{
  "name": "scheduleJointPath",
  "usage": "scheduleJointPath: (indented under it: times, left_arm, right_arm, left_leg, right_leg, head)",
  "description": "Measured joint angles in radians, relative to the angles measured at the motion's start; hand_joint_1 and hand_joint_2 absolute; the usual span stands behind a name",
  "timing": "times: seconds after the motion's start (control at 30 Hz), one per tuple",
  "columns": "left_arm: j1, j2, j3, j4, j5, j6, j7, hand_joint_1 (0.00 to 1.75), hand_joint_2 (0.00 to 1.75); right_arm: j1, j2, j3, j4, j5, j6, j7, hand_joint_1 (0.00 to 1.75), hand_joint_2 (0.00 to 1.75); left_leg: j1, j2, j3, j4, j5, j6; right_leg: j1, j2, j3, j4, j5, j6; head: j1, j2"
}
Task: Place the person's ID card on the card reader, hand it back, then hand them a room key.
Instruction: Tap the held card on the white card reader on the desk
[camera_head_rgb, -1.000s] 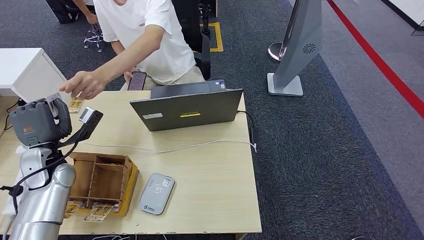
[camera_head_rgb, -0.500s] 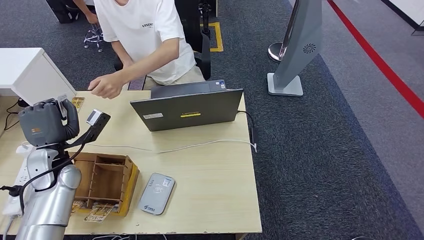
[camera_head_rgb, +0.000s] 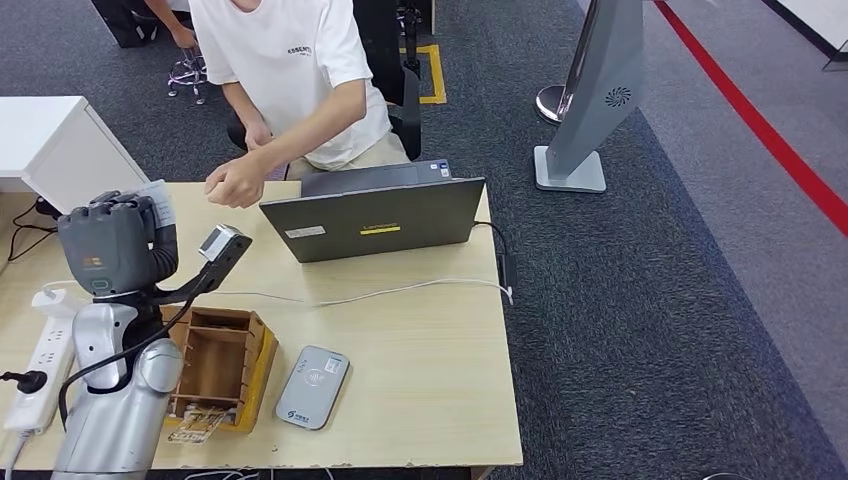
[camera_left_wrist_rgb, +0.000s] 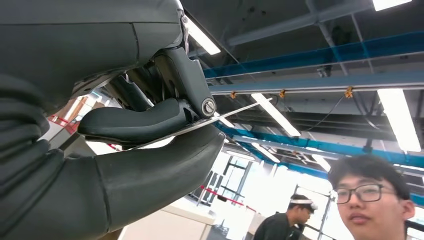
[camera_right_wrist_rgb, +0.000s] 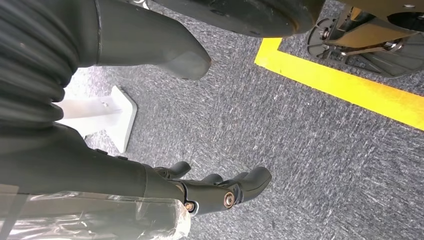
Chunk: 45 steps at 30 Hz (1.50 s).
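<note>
My left hand (camera_head_rgb: 112, 248) is raised over the table's left side and pinches a thin white ID card (camera_head_rgb: 157, 197). In the left wrist view the card (camera_left_wrist_rgb: 227, 114) shows edge-on between the thumb and a dark finger (camera_left_wrist_rgb: 135, 122). The person's hand (camera_head_rgb: 235, 184) hovers apart from mine, near the laptop's back corner. The grey card reader (camera_head_rgb: 312, 387) lies flat near the table's front edge, to the right of my arm. Printed cards (camera_head_rgb: 195, 424) lie at the front of a wooden organiser box (camera_head_rgb: 222, 362). My right hand (camera_right_wrist_rgb: 220, 192) hangs over carpet, fingers apart, holding nothing.
An open laptop (camera_head_rgb: 375, 215) stands mid-table with a white cable (camera_head_rgb: 400, 291) running along the wooden table (camera_head_rgb: 430, 380). A white power strip (camera_head_rgb: 35, 360) lies at the left edge. The person in a white shirt (camera_head_rgb: 300, 70) sits behind the table.
The person's hand let go of the card and drew back toward the laptop. My left hand, pinching the card, moved right and nearer to me.
</note>
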Motion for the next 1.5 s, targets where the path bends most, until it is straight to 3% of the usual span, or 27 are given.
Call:
scheduleJointPath:
  times: [0.7,1.17,1.5]
  left_arm:
    - [0.134,0.007,-0.193,-0.261,-0.041,-0.051,0.026,1.75,1.75]
    - [0.219,0.04,-0.312,-0.276,-0.041,-0.149,0.065,1.75,1.75]
    - [0.236,0.048,-0.331,-0.276,-0.042,-0.154,0.069,1.75,1.75]
  right_arm:
    - [0.001,0.0,-0.038,0.0,-0.032,-0.009,-0.007,0.0,1.75]
    - [0.001,0.0,-0.07,0.0,-0.045,-0.016,-0.013,0.0,1.75]
    - [0.001,0.0,-0.072,0.0,-0.045,-0.016,-0.013,0.0,1.75]
  left_leg:
    - [0.0,0.0,0.0,0.0,0.0,0.0]
    - [0.0,0.0,0.0,0.0,0.0,0.0]
    - [0.0,0.0,0.0,0.0,0.0,0.0]
  right_leg:
    - [0.0,0.0,0.0,0.0,0.0,0.0]
    - [0.0,0.0,0.0,0.0,0.0,0.0]
    - [0.0,0.0,0.0,0.0,0.0,0.0]
  head:
    - [0.0,0.0]
    - [0.0,0.0]
    - [0.0,0.0]
